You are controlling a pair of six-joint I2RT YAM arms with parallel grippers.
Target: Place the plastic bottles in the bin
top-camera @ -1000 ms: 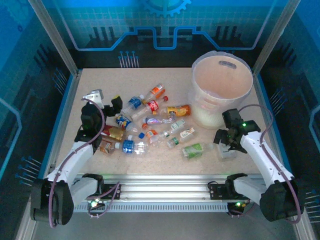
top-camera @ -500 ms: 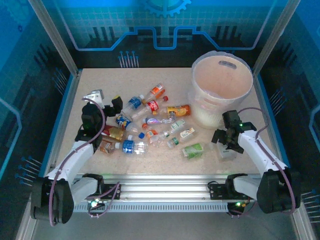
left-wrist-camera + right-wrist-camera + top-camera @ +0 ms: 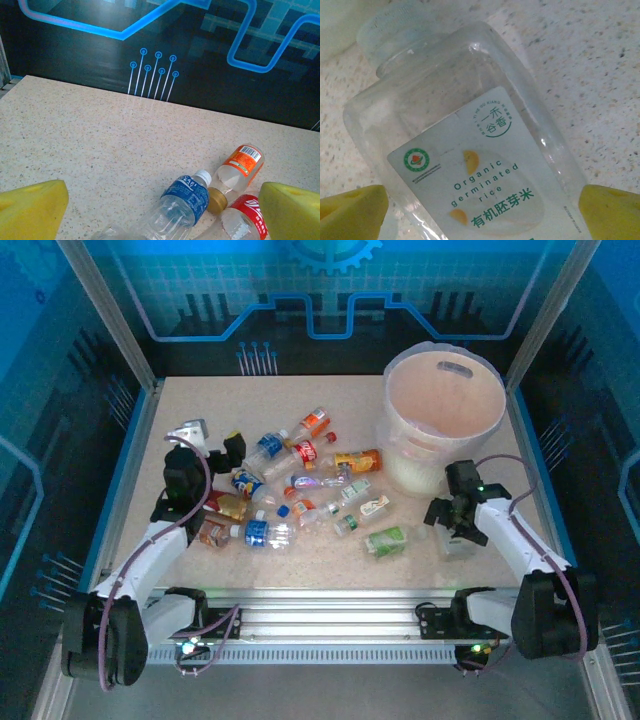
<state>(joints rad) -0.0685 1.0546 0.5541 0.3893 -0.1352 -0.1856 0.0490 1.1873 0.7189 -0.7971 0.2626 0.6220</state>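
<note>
The desk is speckled beige; the bin translucent white; the plastic bottles carry blue, red, orange, green labels.

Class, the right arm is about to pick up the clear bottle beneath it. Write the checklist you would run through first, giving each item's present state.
1. Right tool open: ok, its fingers stand wide apart.
2. Rice-label bottle lying between those fingers: ok.
3. Fingers low enough to grip: cannot tell.
4. Bin upright, mouth open: ok.
5. Left tool open, holding nothing: ok.
6. All bottles binned: not ok, the bottle pile lies on the table.
</note>
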